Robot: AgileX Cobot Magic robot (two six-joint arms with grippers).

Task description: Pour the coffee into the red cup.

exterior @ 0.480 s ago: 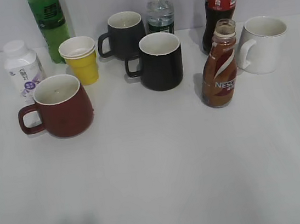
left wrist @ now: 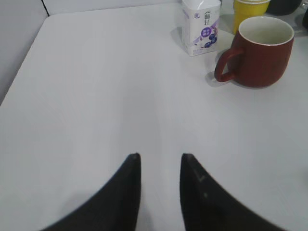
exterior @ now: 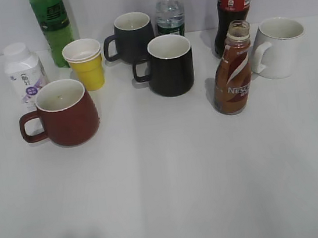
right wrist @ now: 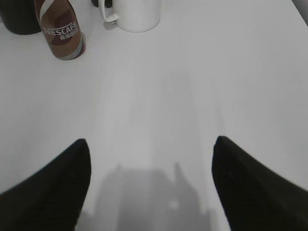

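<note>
The brown Nescafe coffee bottle (exterior: pixel 232 71) stands upright and uncapped at the right of the table; it also shows in the right wrist view (right wrist: pixel 60 30), far ahead and left of my right gripper (right wrist: pixel 150 144), which is open and empty above the bare table. The dark red cup (exterior: pixel 64 112) stands at the left with its handle to the left and a white, empty inside. In the left wrist view the red cup (left wrist: pixel 262 50) is far ahead and to the right of my left gripper (left wrist: pixel 160 156), which is open and empty. Neither gripper shows in the exterior view.
Behind stand a white pill bottle (exterior: pixel 24 71), a green bottle (exterior: pixel 52 24), stacked yellow paper cups (exterior: pixel 86 63), two black mugs (exterior: pixel 169 65), a water bottle (exterior: pixel 169 12), a cola bottle (exterior: pixel 233 3) and a white mug (exterior: pixel 278 46).
</note>
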